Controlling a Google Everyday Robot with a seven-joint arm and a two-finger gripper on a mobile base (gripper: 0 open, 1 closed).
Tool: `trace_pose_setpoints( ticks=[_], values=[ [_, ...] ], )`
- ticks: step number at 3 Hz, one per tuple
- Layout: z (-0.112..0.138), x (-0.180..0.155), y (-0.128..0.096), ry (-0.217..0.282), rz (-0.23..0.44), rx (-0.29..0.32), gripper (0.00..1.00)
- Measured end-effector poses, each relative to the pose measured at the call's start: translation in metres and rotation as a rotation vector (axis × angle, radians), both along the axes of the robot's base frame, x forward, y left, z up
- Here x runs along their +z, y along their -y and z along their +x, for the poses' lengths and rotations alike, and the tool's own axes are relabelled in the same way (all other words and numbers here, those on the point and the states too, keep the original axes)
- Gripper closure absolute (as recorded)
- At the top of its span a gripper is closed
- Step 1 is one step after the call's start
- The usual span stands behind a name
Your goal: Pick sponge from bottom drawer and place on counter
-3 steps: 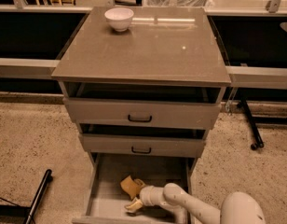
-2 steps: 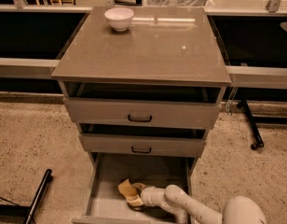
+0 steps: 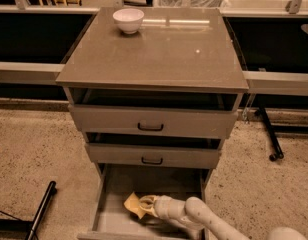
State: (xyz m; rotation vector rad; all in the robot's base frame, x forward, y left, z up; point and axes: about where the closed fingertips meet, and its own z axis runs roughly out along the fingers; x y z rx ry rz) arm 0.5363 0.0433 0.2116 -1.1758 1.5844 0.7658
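The bottom drawer (image 3: pixel 108 204) is pulled open below two closed drawers. The pale-yellow sponge (image 3: pixel 132 204) sits in its middle, tilted like a diamond. My gripper (image 3: pixel 146 205) reaches into the drawer from the lower right, its cream fingers closed on the sponge's right end, so the sponge sticks out to the left. The sponge is low in the drawer; I cannot tell whether it touches the floor. The grey-brown counter (image 3: pixel 169 49) tops the cabinet well above the gripper.
A white bowl (image 3: pixel 128 20) stands at the counter's back left corner. The two upper drawers have black handles (image 3: pixel 150 127). A black rod (image 3: pixel 41 209) lies on the speckled floor at left, and a black stand leg (image 3: pixel 270 134) is at right.
My gripper has moved up and closed on the sponge. The sponge has shifted slightly left and turned.
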Motion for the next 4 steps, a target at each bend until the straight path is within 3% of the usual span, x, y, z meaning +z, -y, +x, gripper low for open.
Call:
trace_pose_setpoints(
  ticks=[1,2,3,4],
  values=[
    [-0.032,0.067,-0.001,0.088,0.034,0.112,1.00],
    [-0.052,0.124,0.028,0.148,-0.046,0.138,1.00],
    [-0.064,0.149,0.022,0.178,-0.082,0.184,1.00],
    [-0.057,0.166,0.027,0.188,-0.047,0.167,1.00]
  ],
)
